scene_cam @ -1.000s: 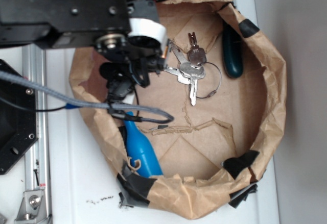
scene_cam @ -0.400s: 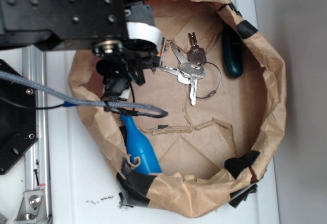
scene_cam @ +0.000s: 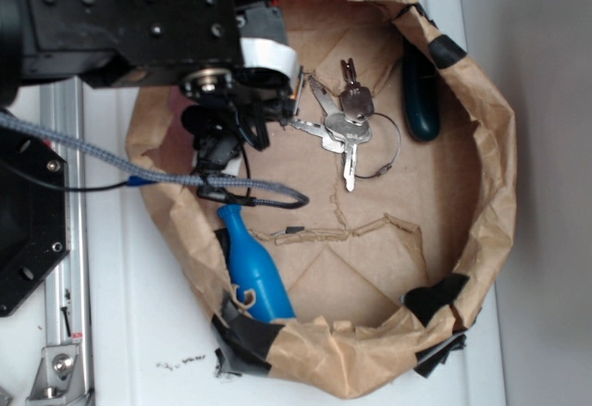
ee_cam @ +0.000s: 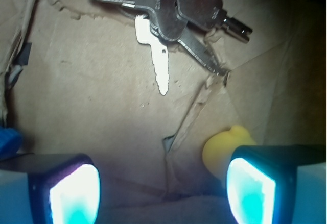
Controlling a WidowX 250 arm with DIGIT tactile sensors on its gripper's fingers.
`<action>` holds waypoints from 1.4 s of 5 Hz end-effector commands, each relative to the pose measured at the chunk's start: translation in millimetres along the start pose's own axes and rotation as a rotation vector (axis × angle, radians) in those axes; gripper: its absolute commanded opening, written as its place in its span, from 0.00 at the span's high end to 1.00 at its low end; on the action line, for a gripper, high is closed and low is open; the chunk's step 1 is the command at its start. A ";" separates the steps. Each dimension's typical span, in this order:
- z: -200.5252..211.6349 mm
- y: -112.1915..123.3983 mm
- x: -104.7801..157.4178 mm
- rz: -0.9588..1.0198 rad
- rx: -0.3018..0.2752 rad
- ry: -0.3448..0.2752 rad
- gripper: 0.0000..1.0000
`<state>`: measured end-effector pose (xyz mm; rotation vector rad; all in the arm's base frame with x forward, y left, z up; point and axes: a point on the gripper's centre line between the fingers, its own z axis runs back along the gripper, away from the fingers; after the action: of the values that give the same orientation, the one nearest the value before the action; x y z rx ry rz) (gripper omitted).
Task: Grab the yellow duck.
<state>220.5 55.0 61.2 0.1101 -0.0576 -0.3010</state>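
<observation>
The tool (ee_cam: 162,191) hangs low inside the paper-bag basket (scene_cam: 490,193) with its two lit pads wide apart and nothing between them. In the wrist view the yellow duck (ee_cam: 225,150) sits at about 4 o'clock, just beside the right-hand pad (ee_cam: 250,191) and partly hidden behind it, so it lies off to one side of the gap, not within it. Farther out, at 12 o'clock, lies the bunch of keys (ee_cam: 176,17); a sliver of the blue bottle (ee_cam: 7,142) shows at 9 o'clock. From outside, the arm covers the duck. The approach looks largely made, but centring on the duck, closing and lifting all remain.
</observation>
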 end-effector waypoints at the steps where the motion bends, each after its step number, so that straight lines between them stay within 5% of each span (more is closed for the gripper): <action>1: -23.9 29.3 -20.1 0.054 -0.144 -0.012 0.00; 2: -28.0 50.3 -27.5 0.099 -0.140 -0.004 0.00; 3: -25.8 60.0 -27.2 0.102 -0.074 0.006 0.00; 7: 1.4 71.4 -43.2 0.154 0.049 0.007 0.00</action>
<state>202.7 123.2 54.4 0.1085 -0.0270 -0.2126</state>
